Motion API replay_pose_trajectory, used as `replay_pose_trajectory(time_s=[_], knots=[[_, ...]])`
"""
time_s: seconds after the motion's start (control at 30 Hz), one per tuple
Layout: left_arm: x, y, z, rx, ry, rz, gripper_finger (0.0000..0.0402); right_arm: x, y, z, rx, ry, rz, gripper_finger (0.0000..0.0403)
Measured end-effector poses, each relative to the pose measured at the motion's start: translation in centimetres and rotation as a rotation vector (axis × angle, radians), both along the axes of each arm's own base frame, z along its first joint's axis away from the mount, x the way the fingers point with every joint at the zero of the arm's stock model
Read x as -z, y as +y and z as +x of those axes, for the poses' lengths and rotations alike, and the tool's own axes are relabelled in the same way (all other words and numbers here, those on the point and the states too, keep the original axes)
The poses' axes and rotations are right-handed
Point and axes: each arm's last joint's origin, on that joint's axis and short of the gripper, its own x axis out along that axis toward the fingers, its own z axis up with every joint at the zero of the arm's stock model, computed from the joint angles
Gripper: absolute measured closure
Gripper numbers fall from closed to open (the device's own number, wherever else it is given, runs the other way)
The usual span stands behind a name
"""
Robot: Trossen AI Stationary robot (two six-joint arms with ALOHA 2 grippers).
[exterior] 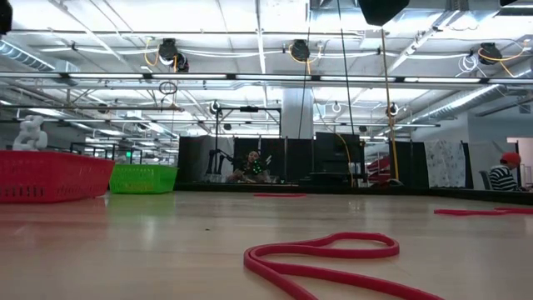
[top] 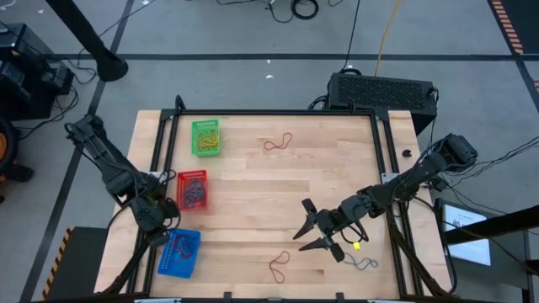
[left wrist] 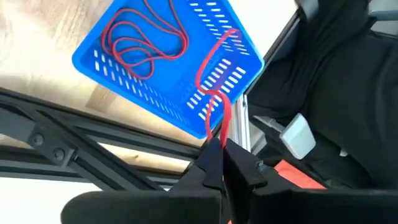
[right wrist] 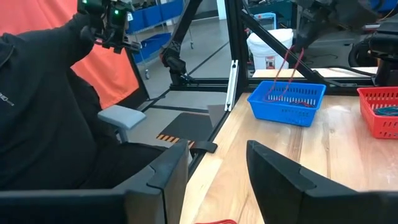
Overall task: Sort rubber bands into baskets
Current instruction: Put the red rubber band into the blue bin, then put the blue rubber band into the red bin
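your left gripper point(left wrist: 219, 163), pinching a red rubber band point(left wrist: 214, 81), hangs directly above the blue basket point(left wrist: 112, 65)'s corner; band dangles lengthwise into it. right gripper point(top: 313, 229), spread, waits near another red band point(top: 279, 268) on the surface.

Overhead looking down, low level, wrists perhaps sharing blue basket point(left wrist: 163, 65)

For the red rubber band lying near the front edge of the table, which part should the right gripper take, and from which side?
Judging from how it lies, take the red rubber band at its narrow crossing, coming straight down from above. It lies flat on the table as a thin pinched loop, so level fingers would find little to catch. The right gripper hovers open nearby. The left gripper is shut on another band over the blue basket.
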Motion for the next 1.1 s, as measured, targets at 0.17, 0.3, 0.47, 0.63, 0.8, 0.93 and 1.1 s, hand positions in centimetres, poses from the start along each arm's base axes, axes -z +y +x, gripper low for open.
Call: replay_pose_trajectory(time_s=[0.17, 0.3, 0.47, 0.63, 0.8, 0.93, 1.1], knots=[[0.1, -0.1, 0.0, -0.001, 0.004, 0.013, 0.04, 0.0, 0.1, -0.1, -0.003, 0.004, 0.011, 0.0248], [0.9, -0.3, 0.2, -0.001, 0.031, 0.044, 0.04, 0.0, 0.4, -0.2, -0.011, 0.002, 0.012, 0.0248], [2.2, -0.9, 0.5, 0.036, 0.117, 0.06, 0.04, -0.1, 0.6, -0.3, -0.008, -0.002, 0.011, 0.0248], [2.7, -1.3, 0.9, 0.041, 0.133, 0.078, 0.0377, -0.1, 0.6, -0.3, 0.002, -0.004, 0.008, 0.0248], [3.0, -1.6, 1.3, 0.088, 0.071, 0.113, 0.0332, -0.2, 0.6, -0.3, 0.004, -0.015, 0.015, 0.0248], [2.7, -2.0, 2.1, 0.099, -0.079, 0.117, 0.0295, -0.3, 0.6, -0.3, 0.004, -0.025, 0.019, 0.0248], [2.3, -2.3, 2.8, 0.132, -0.22, 0.109, 0.0261, -0.3, 0.7, -0.3, -0.003, -0.028, 0.021, 0.0248]])
